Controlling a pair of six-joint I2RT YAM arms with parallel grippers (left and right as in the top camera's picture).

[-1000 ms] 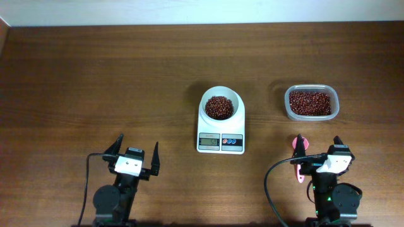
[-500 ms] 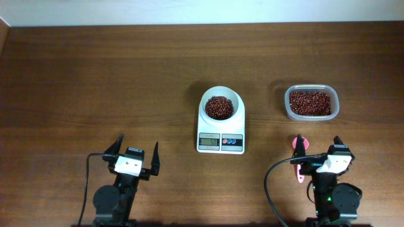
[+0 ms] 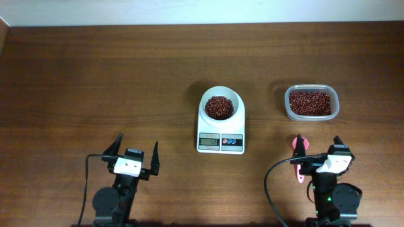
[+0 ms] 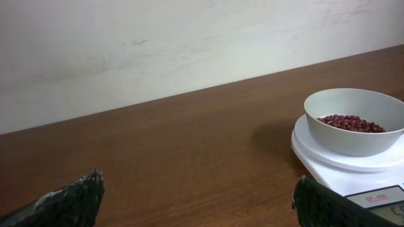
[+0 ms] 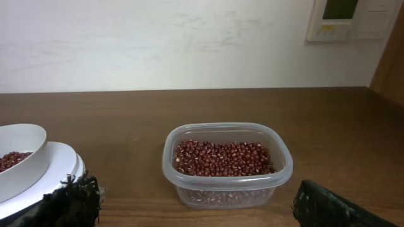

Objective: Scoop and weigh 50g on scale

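The white scale [image 3: 209,130] stands mid-table, its round white bowl [image 3: 206,99] holding a heap of red-brown beans [image 3: 218,106]. More beans [image 3: 309,102] fill a clear tub [image 3: 334,107] to its right. My left gripper [image 3: 137,147] rests open near the front edge, left of the scale, with nothing between its fingers. From the left wrist, the gripper [image 4: 199,189] faces bare wood, the scale [image 4: 328,170] at right. My right gripper [image 3: 317,142] is open too, in front of the tub [image 5: 227,183], and the right wrist view shows the gripper [image 5: 196,195] empty.
A pink scoop [image 3: 300,159] lies on the table beside the left finger of my right gripper. The wooden table ends at a white wall [image 4: 158,44] at the back. A wall panel [image 5: 344,19] hangs beyond the tub.
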